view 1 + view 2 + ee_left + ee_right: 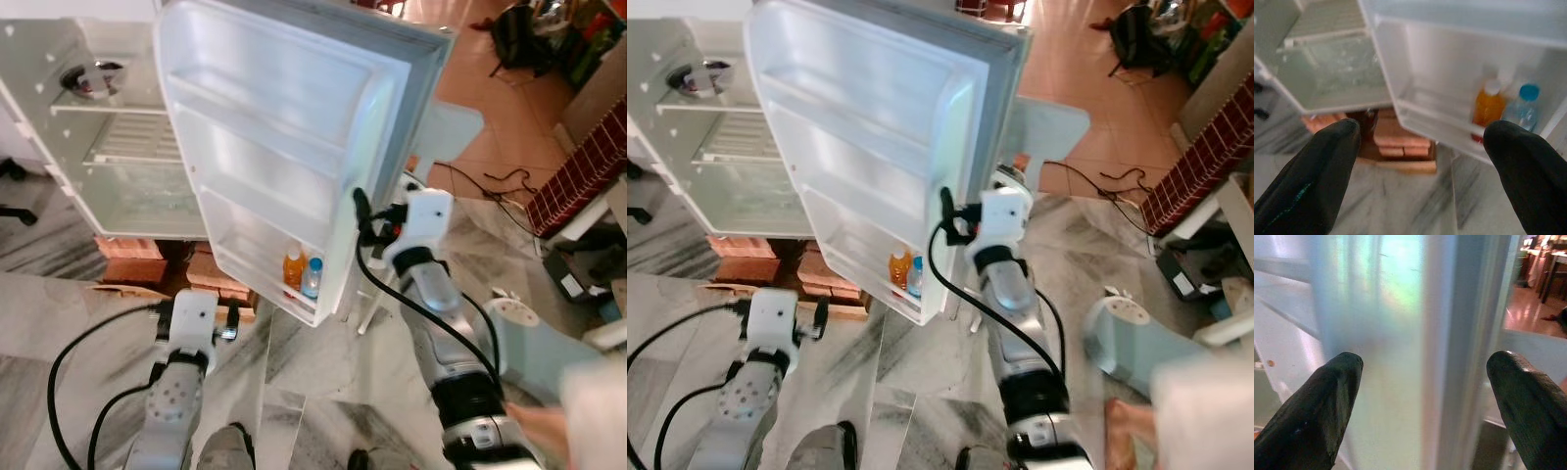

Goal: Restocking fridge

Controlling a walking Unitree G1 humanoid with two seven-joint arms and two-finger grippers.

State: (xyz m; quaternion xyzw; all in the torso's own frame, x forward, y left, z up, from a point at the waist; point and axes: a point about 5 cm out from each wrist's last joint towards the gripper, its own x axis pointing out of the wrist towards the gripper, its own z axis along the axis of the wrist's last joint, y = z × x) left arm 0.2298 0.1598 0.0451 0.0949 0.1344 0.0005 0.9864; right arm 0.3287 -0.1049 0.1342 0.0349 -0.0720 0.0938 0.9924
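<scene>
Lower left of your head view, the left gripper [1420, 147] hangs low with its 2 fingers spread, empty, over the floor [313, 392]. At centre right, the right gripper [1422, 382] is spread around the door [284, 127] edge. In the door's bottom shelf stand 2 bottles: orange bottle [293, 269] and blue-capped bottle [312, 277]. Upper left, the fridge [108, 147] stands open.

floor: grey marble [59, 323] | beyond: orange tiles [490, 108] | brick stack [137, 264]
</scene>
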